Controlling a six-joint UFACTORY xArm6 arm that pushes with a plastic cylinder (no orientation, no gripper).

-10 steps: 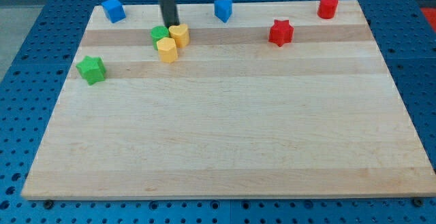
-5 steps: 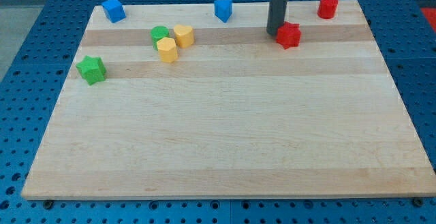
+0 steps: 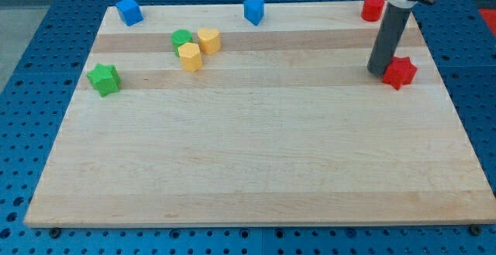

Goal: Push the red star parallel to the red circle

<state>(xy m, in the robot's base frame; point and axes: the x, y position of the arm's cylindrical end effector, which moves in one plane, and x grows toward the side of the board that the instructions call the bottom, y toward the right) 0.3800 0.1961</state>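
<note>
Camera view: my tip (image 3: 377, 72) touching red star (image 3: 400, 71) left side

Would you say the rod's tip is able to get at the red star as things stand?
Probably yes. My tip stands right against the view's left side of the red star, apparently touching it, with no other block between them. The red circle sits apart, toward the view's top.

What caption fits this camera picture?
My tip touches the red star on its left, below the red circle.
</note>
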